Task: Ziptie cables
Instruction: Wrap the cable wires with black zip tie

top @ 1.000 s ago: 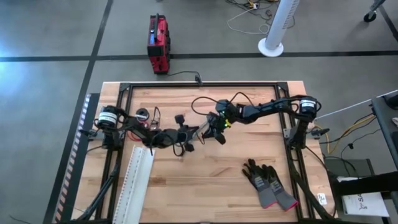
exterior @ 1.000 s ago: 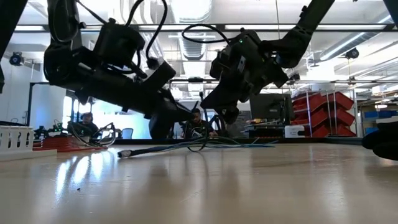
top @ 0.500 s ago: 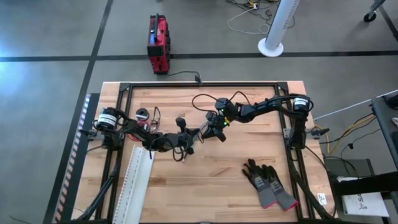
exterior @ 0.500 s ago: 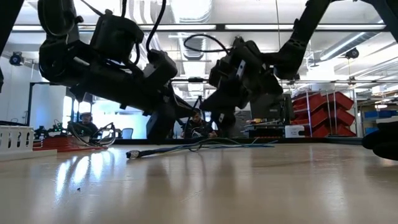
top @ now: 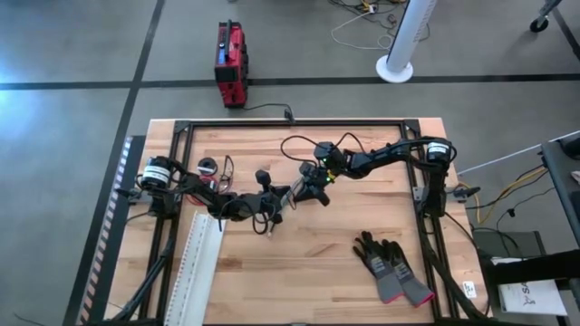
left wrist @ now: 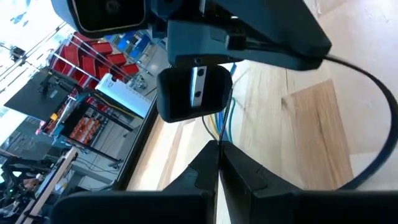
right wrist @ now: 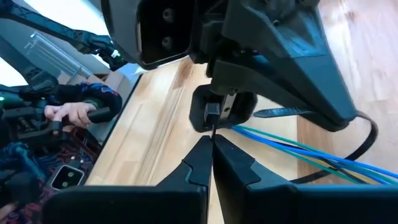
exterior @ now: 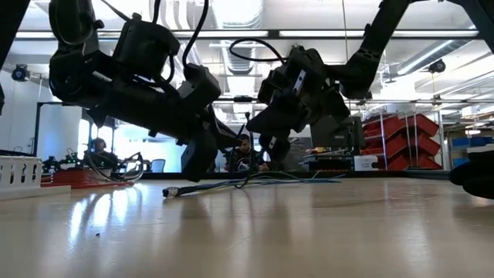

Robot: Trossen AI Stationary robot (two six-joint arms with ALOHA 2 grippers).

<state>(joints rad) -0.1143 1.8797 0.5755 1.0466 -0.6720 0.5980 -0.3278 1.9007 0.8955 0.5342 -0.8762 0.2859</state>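
Right now I see the cables [top: 292,177] lying near the middle of the counter [top: 317,254], loose black loops running between my two arms. In the low view the bundle [exterior: 255,181] rests flat on the wood, thin blue and green strands among the black, one end with a small plug pointing toward the left arm's side.

My left gripper [top: 269,203] sits low over the counter at the bundle's near end. From its wrist camera the two dark fingers [left wrist: 193,177] are pressed together tip to tip, jaws closed, with a thin strand running out from between them; I cannot tell for certain whether it is pinched there.

My right gripper [top: 311,184] reaches in from the other side, just beside the left one and close above the cables. Its wrist camera shows its fingers [right wrist: 193,165] also meeting at the tips, jaws closed, with blue and green strands [right wrist: 298,152] passing beyond them on the wood.

Further out, a small coil of red and black wire [top: 217,168] lies near the left arm's base. A long white slotted strip [top: 198,267] lies along the left side, a pair of gloves [top: 391,267] lies toward the right front, and a red box [top: 231,62] stands on the floor behind the counter.
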